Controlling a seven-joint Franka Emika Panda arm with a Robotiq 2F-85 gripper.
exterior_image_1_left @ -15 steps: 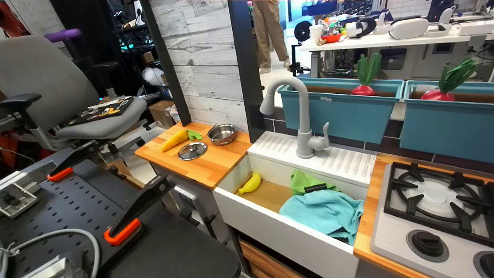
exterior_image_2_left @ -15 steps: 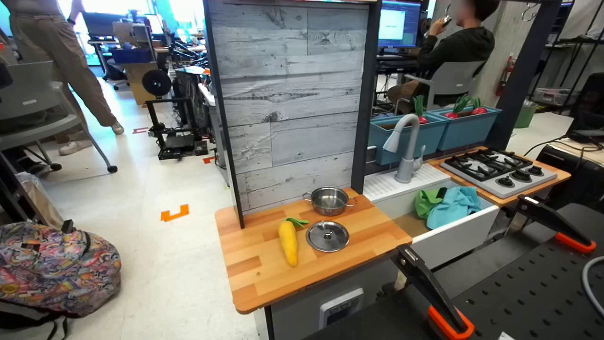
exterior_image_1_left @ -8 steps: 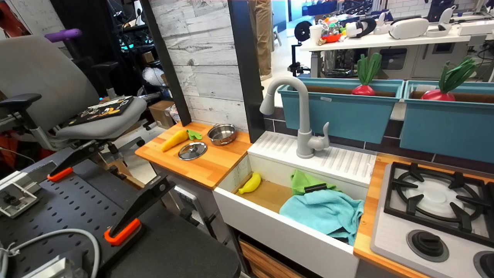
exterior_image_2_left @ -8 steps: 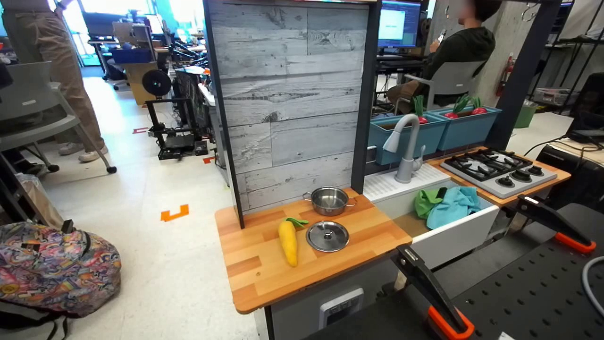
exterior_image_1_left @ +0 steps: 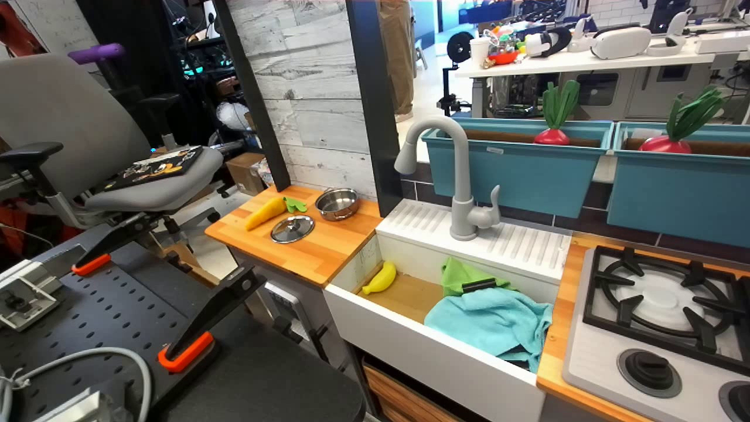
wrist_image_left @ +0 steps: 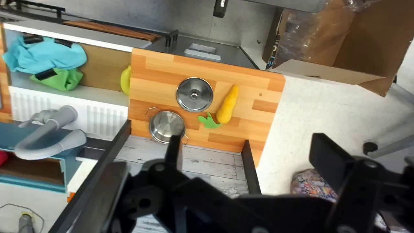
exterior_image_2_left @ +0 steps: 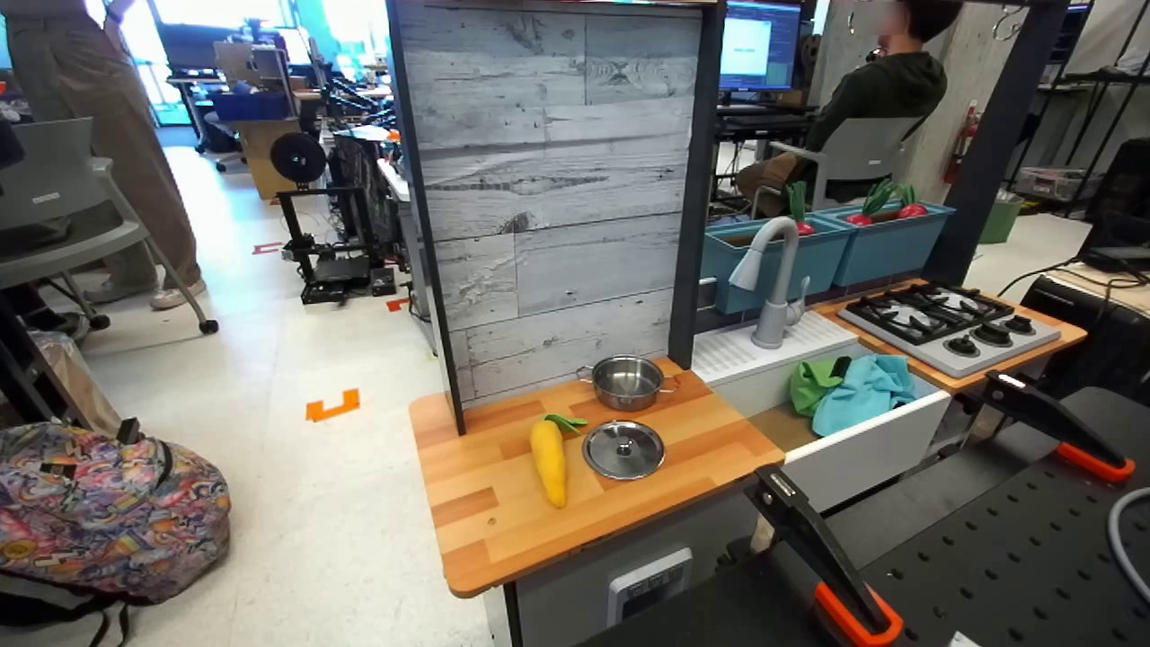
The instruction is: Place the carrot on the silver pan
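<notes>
The carrot is yellow-orange with green leaves and lies on the wooden counter. It shows in both exterior views (exterior_image_1_left: 265, 213) (exterior_image_2_left: 549, 463) and in the wrist view (wrist_image_left: 227, 105). The silver pan, a small round metal pan with two wire handles, stands on the same counter near the grey plank wall. It shows in both exterior views (exterior_image_1_left: 337, 204) (exterior_image_2_left: 627, 383) and in the wrist view (wrist_image_left: 166, 125). My gripper (wrist_image_left: 247, 136) is open and empty, high above the counter. One fingertip overlaps the pan's edge in the wrist view. The gripper is outside both exterior views.
A silver lid (wrist_image_left: 194, 94) lies between carrot and pan on the wooden counter (exterior_image_2_left: 503, 539). The plank wall (exterior_image_2_left: 557, 207) rises behind, framed by dark posts. The sink (exterior_image_1_left: 433, 357) holds a banana (exterior_image_1_left: 381, 278) and cloths (exterior_image_1_left: 492, 322). A grey faucet (exterior_image_1_left: 460, 176) stands behind it.
The carrot, pan and lid have not moved. In the background a standing person has shifted, and a seated person has moved an arm.
</notes>
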